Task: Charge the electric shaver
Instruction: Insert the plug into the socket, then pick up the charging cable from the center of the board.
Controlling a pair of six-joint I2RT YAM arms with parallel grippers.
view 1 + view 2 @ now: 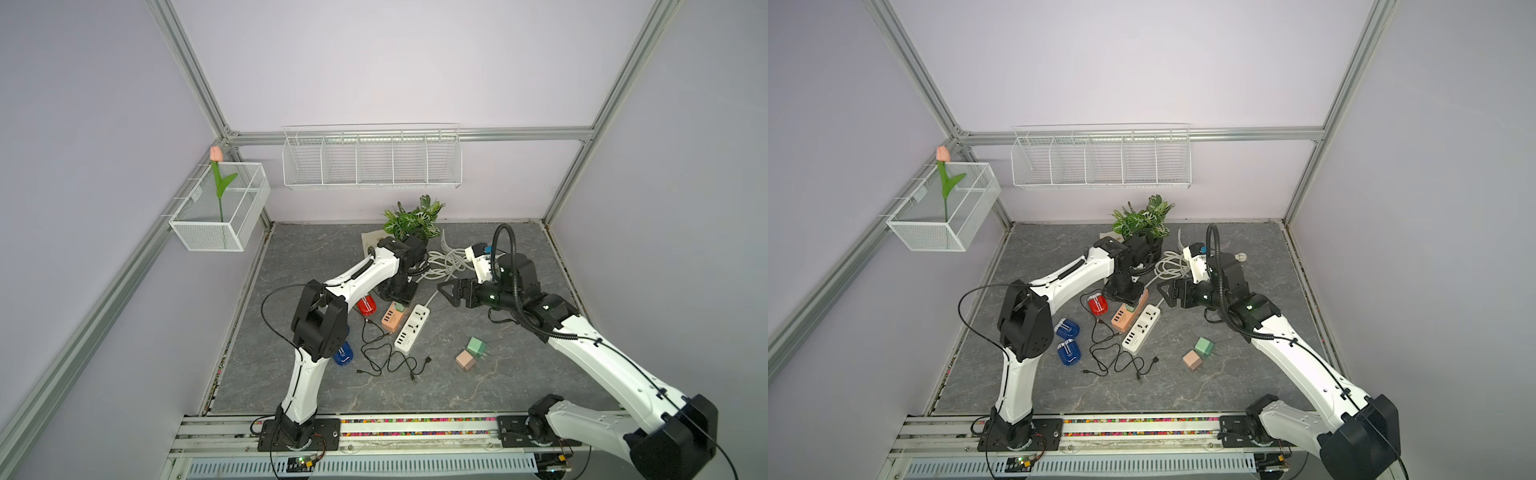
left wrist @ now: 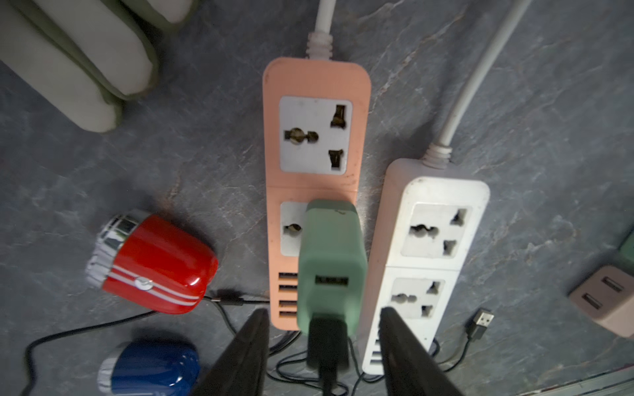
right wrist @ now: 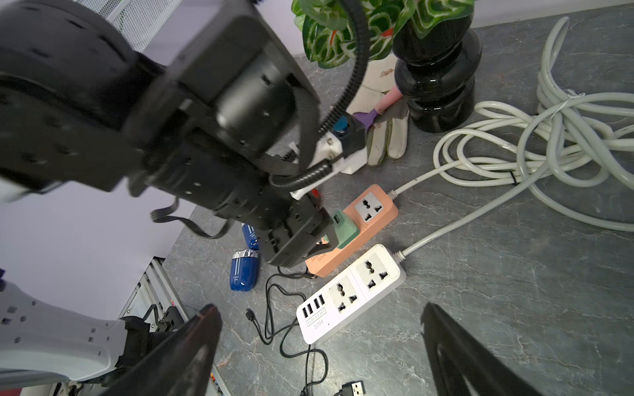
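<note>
Left gripper (image 2: 322, 310) stands released, straddling the green adapter (image 2: 331, 260); right gripper (image 3: 319, 307) is spread, empty. Red shaver (image 2: 151, 264): likely light, glossy, slippery; grip across mid-body.

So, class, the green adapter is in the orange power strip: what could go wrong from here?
The left gripper stands open close around the green adapter; pulling away could snag it and lever it out of the orange power strip. The black cables lie tangled, so lifting the loose USB plug might drag the red shaver.
</note>
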